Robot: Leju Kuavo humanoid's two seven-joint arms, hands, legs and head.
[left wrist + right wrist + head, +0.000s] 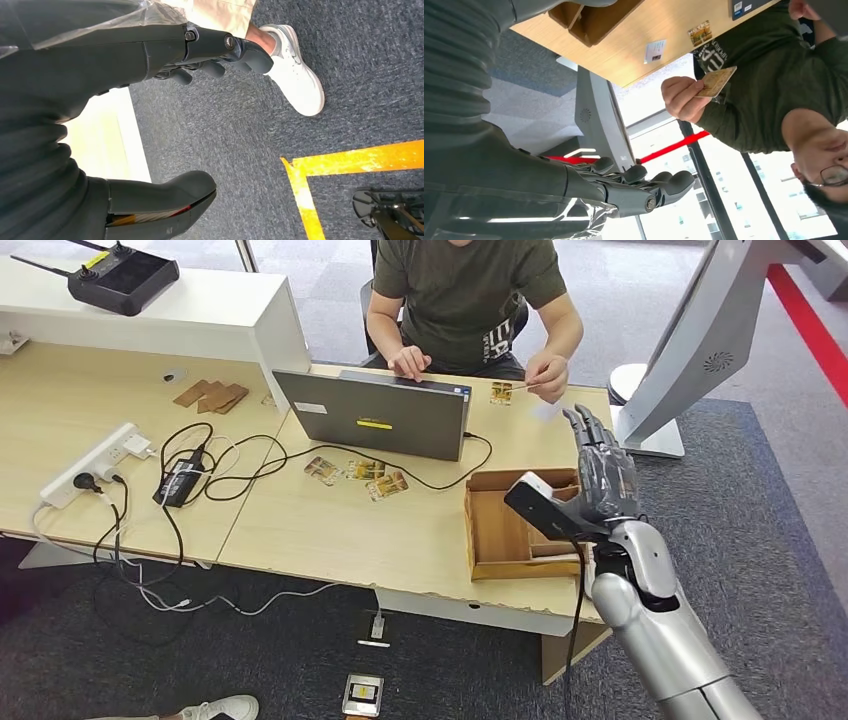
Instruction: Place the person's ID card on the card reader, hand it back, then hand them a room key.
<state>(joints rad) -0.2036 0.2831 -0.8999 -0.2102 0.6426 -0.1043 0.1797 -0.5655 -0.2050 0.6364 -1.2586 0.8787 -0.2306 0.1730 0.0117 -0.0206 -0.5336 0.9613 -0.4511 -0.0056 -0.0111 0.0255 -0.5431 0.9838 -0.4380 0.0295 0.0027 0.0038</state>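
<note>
Hand-off step, we judge: our right hand is raised over the cardboard tray, fingers spread, holding nothing. Left hand hangs by the floor, empty. Beyond, the person's hand holds a room key. The hand-over is done.

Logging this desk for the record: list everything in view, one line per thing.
Laptop: one, grey, desk middle.
Cardboard tray: one, brown, desk's right end.
Cards: three, patterned, in front of laptop.
Card: one, patterned, lying near the person.
Held card: one, tan, in the person's hand.
Power strip: one, white, left desk.
Controller: one, black, on white counter.
Shoe: one, white, on carpet.
Right hand: raised, holds nothing.
Left hand: hangs over carpet, holds nothing.
</note>
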